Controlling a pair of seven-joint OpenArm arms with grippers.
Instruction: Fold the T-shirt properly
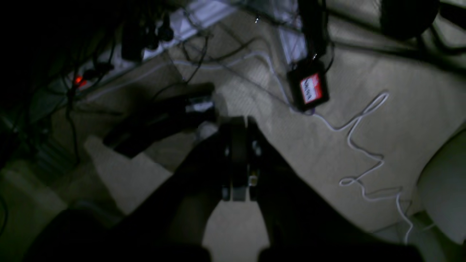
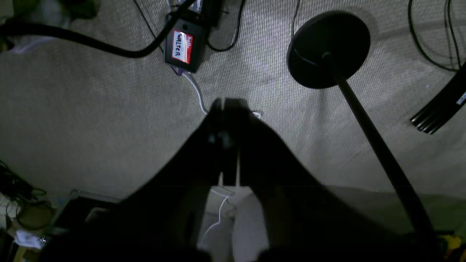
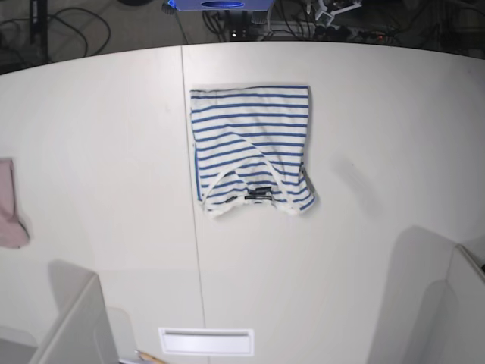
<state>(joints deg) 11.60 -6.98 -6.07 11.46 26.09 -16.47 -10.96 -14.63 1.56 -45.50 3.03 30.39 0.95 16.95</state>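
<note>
The T-shirt (image 3: 251,148), white with thin blue stripes, lies folded into a compact, roughly rectangular shape on the white table (image 3: 98,114), a little behind the middle; its dark neck label shows near the front edge. Neither wrist view shows the shirt. In the left wrist view my left gripper (image 1: 238,122) is shut with nothing in it, hanging over carpeted floor. My right gripper (image 2: 227,103) is likewise shut and empty above the carpet. Both grippers are away from the shirt, and neither shows in the base view.
A pink cloth (image 3: 9,205) lies at the table's left edge. A white plate (image 3: 206,341) sits near the front edge. Grey arm covers (image 3: 79,326) rise at the front corners. On the floor are cables, a labelled black box (image 2: 182,45) and a round black stand base (image 2: 327,47).
</note>
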